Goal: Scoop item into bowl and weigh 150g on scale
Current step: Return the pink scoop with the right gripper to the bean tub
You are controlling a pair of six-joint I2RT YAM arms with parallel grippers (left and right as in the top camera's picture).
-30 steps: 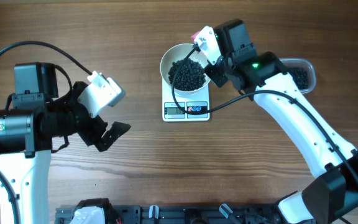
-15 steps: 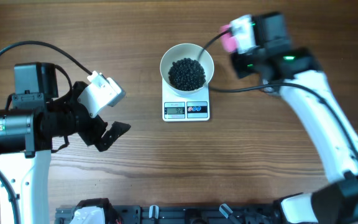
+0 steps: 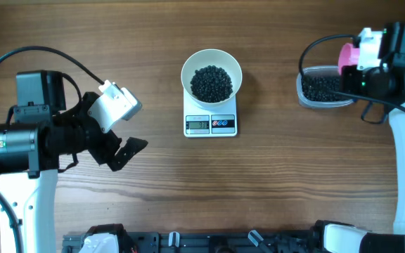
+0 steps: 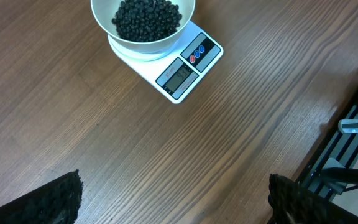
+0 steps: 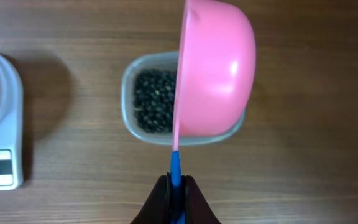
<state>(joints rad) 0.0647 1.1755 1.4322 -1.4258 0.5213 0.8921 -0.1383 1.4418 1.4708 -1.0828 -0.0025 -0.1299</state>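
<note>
Table (image 3: 153, 183): brown wood-grain top, grain running left to right, surface flat.

Lying directly on it:
- Scale (image 3: 211, 124): white, rectangular, at centre of table toward far side; grey display and three round buttons on front edge, facing near side. Sits flat on wood.
- Clear plastic tub (image 3: 302, 95): rounded-rectangular, far right, well apart from scale, level with it. Sits flat, upright, open-topped.

Dark rack (image 3: 209, 242) runs along near edge; cannot tell whether it rests on tabletop or beyond it.
</note>
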